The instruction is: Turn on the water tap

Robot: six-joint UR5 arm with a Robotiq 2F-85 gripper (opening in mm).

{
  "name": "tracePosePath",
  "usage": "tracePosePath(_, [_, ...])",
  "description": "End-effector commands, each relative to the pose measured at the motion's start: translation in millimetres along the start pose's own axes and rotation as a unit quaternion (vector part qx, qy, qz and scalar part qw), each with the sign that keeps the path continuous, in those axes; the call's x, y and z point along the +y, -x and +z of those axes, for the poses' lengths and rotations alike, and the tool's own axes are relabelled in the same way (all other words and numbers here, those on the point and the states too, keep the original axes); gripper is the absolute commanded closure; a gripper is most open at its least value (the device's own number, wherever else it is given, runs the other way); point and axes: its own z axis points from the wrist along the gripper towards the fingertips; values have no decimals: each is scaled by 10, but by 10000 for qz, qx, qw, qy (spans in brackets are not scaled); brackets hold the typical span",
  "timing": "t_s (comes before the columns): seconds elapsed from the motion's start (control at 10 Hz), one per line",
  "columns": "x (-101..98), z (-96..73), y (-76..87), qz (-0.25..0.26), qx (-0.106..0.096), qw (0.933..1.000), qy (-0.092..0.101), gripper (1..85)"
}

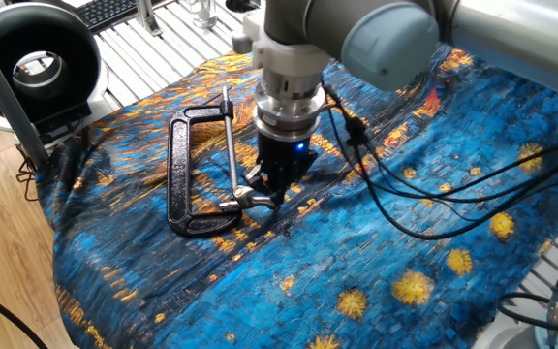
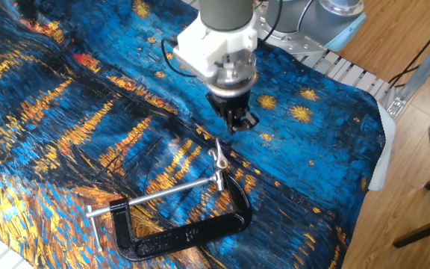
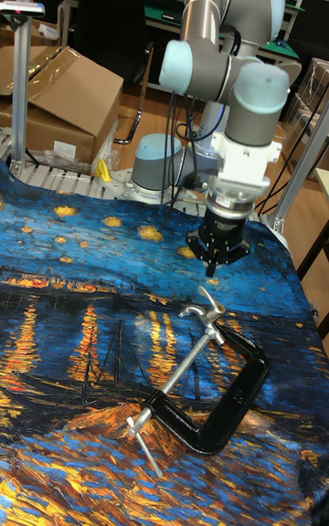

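A black C-clamp [image 1: 176, 165] [image 2: 189, 234] [image 3: 239, 398] lies flat on the blue painted cloth, its long silver screw running across its opening. The water tap [image 1: 244, 199] [image 2: 217, 158] [image 3: 203, 310] is a small silver piece at the clamp's jaw end, resting on the cloth. My gripper [image 1: 271, 186] [image 2: 238, 123] [image 3: 217, 263] points straight down, a little above and just beyond the tap, not touching it. Its black fingers converge to a narrow tip and look shut, with nothing between them.
The cloth [image 1: 434, 223] covers most of the table. A black ring-shaped device [image 1: 37, 58] stands off the cloth's far corner. The arm's black cables [image 1: 386, 184] hang over the cloth beside the gripper. A cardboard box [image 3: 59, 101] sits behind the table.
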Motion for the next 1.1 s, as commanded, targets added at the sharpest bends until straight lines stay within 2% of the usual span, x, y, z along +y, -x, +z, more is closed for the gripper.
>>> tracePosePath(0.0, [74, 142, 78, 34, 36, 10000, 67, 847])
tracePosePath(0.3, [-13, 225, 133, -18, 20, 10000, 8, 847])
tracePosePath(0.7, [-119, 225, 212, -175, -28, 9997, -156, 847])
tracePosePath(1.0, [-116, 222, 297, -160, -54, 9997, -184, 847])
